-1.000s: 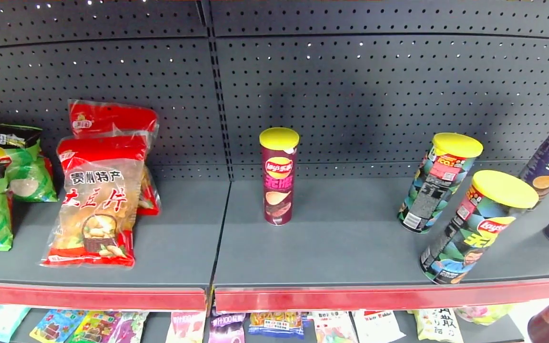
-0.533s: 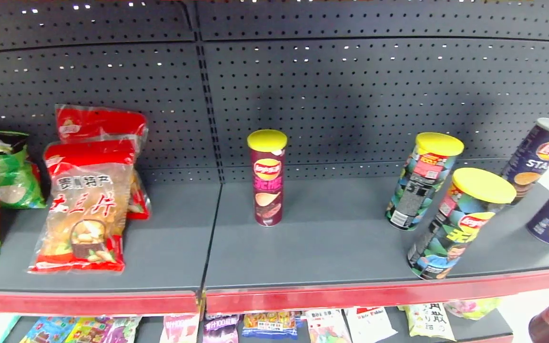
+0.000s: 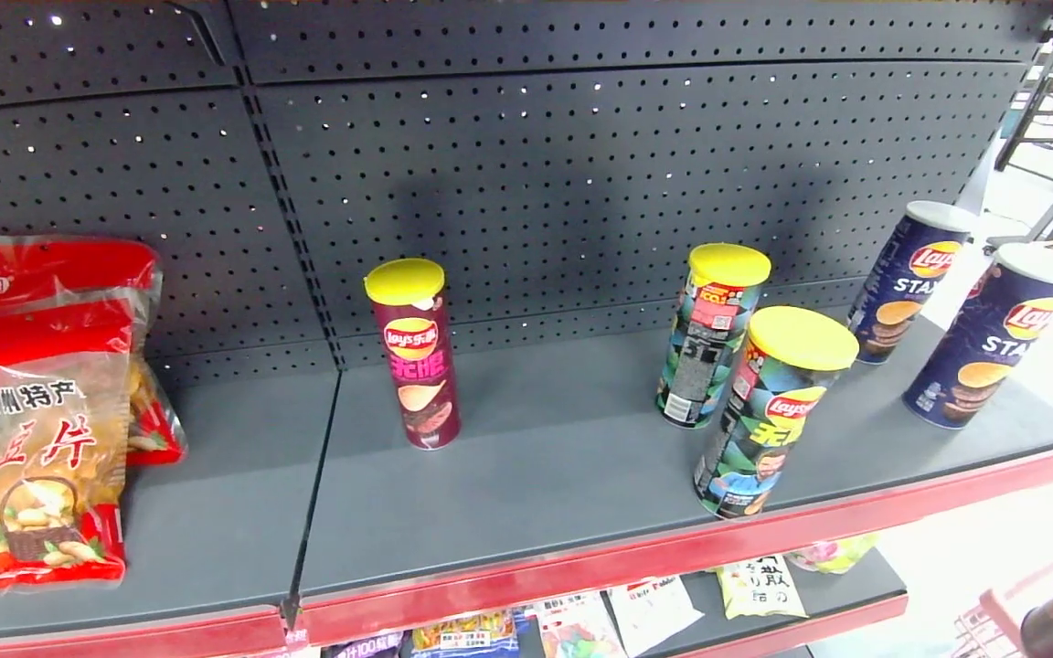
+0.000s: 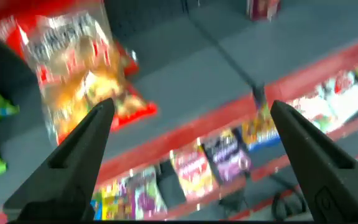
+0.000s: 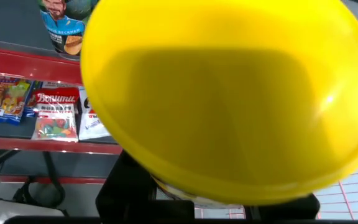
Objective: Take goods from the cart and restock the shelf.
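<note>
The right end effector [image 5: 204,202] carries a yellow-lidded can [image 5: 229,93]. The lid stands directly before the wrist camera and covers most of the fingers, so I can only say that the dark jaws seem clamped on the can's body just under the lid. This can is in front of the shelf's red front strip [image 5: 17,62], lower than the shelf board and apart from it, on the side where the multi-coloured cans stand.

The left end effector [image 4: 191,146] has its two fingers [image 4: 82,155] wide apart. It hangs in front of the shelf, and the red strip and the lower shelf's packets [image 4: 191,171] show through the gap.

On the shelf [image 3: 581,457] I count five upright cans. Nearest the front edge is one multi-coloured can [image 3: 769,416] with a yellow lid, and the second multi-coloured can [image 3: 714,334] is just behind it. At the right end there are two navy cans with pale lids: the front navy can [image 3: 993,334] and the rear navy can [image 3: 910,279], near each other but not touching. One maroon can [image 3: 412,352] with a yellow lid stands alone, well apart from the others, toward the middle.

At the left side two red snack bags lean one behind the other: the front bag [image 3: 28,448] and the back bag [image 3: 51,270]. Behind everything is the dark pegboard panel [image 3: 581,183].
</note>
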Available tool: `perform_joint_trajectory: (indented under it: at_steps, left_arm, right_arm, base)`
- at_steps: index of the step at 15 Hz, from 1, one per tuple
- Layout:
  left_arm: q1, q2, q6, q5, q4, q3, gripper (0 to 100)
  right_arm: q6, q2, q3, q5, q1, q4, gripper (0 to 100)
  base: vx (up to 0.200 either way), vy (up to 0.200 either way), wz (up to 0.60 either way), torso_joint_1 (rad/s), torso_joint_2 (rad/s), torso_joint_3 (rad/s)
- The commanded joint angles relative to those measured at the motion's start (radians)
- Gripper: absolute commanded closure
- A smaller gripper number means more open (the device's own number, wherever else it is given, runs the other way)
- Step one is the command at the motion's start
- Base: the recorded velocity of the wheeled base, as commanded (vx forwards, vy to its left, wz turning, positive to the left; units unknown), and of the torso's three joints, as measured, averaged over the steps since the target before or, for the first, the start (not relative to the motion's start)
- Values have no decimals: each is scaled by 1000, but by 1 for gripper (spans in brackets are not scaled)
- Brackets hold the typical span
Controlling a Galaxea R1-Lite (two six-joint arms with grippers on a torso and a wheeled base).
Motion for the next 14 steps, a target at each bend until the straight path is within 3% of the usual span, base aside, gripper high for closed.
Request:
perform_joint_trajectory:
  at_steps: [1,2,3,4,7,8,10,12,14]
  left_arm:
    - [-6,292,-43,-55,-229,-4,0]
    - [-5,430,-89,-124,-359,-7,0]
    - [-5,449,-96,-135,-378,-9,0]
    - [-5,653,-150,-233,-556,-24,0]
    - [-5,890,-179,-405,-614,-125,0]
    - [-3,950,-176,-460,-623,-157,0]
    - [17,1058,-172,-571,-732,-156,0]
    - [51,1154,-130,-606,-845,-165,0]
    - [71,1208,-121,-652,-957,-170,0]
  right_arm:
    - [0,-122,45,15,8,-3,100]
    - [-1,-182,73,38,12,3,100]
    - [-1,-188,74,40,12,3,100]
    - [0,-237,90,35,8,3,100]
    - [11,-224,76,40,6,-5,100]
    - [11,-222,70,42,4,-5,100]
    - [45,-204,65,54,14,-5,100]
    - [97,-190,54,97,29,-5,100]
    - [101,-188,45,97,29,-3,100]
  base:
    - [0,0,0,0,0,0]
    - [0,0,0,0,0,0]
    - [0,0,0,0,0,0]
    - [0,0,0,0,0,0]
    - [0,0,0,0,0,0]
    - [0,0,0,0,0,0]
    - [0,0,0,0,0,0]
    - [0,0,0,0,0,0]
    - [0,0,0,0,0,0]
